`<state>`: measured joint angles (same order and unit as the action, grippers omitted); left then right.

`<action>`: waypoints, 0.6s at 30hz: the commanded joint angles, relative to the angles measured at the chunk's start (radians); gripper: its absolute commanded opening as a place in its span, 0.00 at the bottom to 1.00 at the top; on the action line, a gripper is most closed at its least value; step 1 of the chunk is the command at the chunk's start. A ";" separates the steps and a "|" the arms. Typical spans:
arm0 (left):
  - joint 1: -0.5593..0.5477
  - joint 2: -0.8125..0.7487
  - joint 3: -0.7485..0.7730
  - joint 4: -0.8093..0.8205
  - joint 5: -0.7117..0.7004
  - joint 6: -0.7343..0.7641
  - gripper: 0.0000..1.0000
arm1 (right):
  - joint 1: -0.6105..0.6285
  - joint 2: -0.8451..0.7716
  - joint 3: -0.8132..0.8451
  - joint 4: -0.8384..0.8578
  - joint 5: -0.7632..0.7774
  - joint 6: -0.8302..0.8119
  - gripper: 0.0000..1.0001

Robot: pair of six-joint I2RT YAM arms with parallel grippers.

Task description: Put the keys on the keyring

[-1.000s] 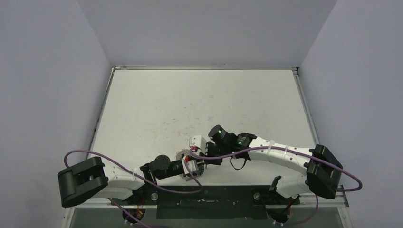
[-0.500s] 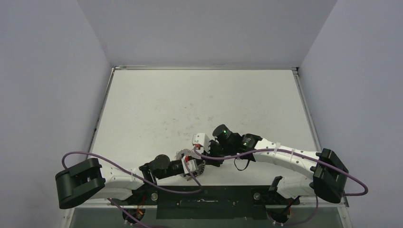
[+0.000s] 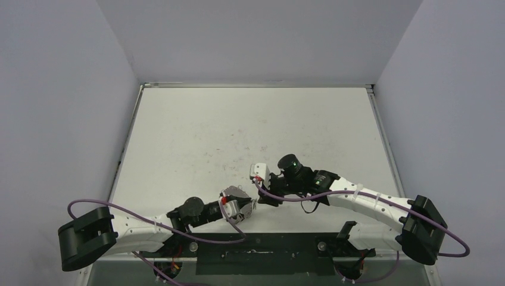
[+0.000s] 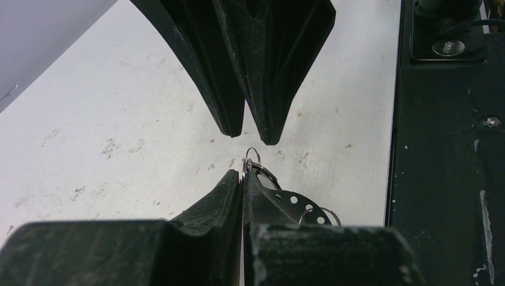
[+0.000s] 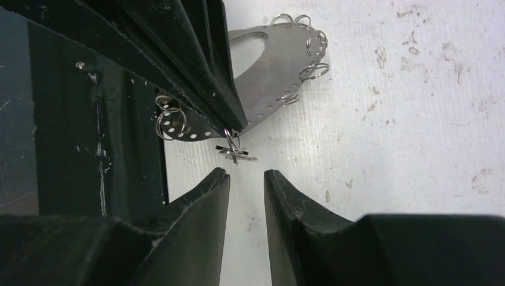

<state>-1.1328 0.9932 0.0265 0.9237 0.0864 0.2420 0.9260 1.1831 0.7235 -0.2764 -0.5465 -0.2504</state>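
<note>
Both sets of jaws face each other tip to tip, close to the middle of the bench's near edge. Your left gripper has its jaws pressed together on the keyring, a flat silvery perforated piece with an oval opening. Your right gripper has its jaws a narrow way apart with nothing between them. They are aimed at a tiny silver piece dangling from the keyring just below the left fingertips. You cannot tell from these views whether that piece belongs to the keys, and a black loop hangs from the right arm near its wrist. Tiny rings line the keyring's outer edge, above the white bench, and the black rail along the near edge lies just beside it.

As I judge it, the target is far smaller than your fingers and hangs free, so a closing pinch may knock it aside and miss. The two grippers are almost touching, so a forward push could bump the fingertips together and twist the keyring in the left grip, or drag it out. If it slips, it may land on the black rail, where a flat piece would be awkward to pick up
</note>
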 commanded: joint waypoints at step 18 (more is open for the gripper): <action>-0.002 -0.037 0.000 0.037 -0.001 -0.014 0.00 | 0.001 0.057 -0.001 0.106 -0.076 -0.023 0.00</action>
<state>-1.1324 0.9794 0.0238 0.9188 0.0849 0.2398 0.9260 1.2354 0.7216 -0.2173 -0.6056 -0.2569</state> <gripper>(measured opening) 0.009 0.066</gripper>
